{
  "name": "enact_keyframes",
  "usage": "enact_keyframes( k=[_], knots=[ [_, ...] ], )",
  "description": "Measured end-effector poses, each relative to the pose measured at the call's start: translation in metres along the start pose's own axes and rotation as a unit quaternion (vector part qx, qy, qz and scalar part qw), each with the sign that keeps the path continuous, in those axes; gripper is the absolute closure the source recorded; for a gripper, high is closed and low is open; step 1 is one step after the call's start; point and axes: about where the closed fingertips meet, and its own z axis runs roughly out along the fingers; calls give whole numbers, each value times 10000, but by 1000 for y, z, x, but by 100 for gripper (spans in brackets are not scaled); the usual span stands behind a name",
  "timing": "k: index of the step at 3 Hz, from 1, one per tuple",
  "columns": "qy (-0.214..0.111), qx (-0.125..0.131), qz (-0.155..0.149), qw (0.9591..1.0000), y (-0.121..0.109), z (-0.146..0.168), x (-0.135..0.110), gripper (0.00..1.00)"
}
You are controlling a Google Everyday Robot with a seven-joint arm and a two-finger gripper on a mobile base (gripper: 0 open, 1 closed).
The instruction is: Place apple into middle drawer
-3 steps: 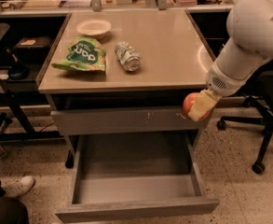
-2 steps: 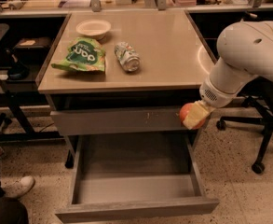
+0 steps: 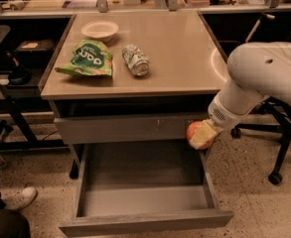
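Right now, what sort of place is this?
Probably an office or lab workspace: cluttered desks behind, an office chair at right, a drawer cabinet. The gripper holds the apple over the right side of the open middle drawer.

On the table (image 3: 184, 53) a white bowl (image 3: 100, 29) sits back left; a green snack bag (image 3: 85, 59) lies before it, a drink can (image 3: 135, 60) on its side just beside the bag. The end effector (image 3: 200, 135) hangs below the table's front right corner.
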Motion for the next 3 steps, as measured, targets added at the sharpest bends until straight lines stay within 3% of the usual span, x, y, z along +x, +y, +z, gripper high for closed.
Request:
enact_keyframes(
  k=[1, 2, 3],
  knots=[
    [52, -387, 377, 9985, 31, 52, 14, 100],
    [228, -924, 713, 9929, 68, 96, 25, 100],
    [229, -924, 713, 9929, 68, 96, 25, 100]
  ],
)
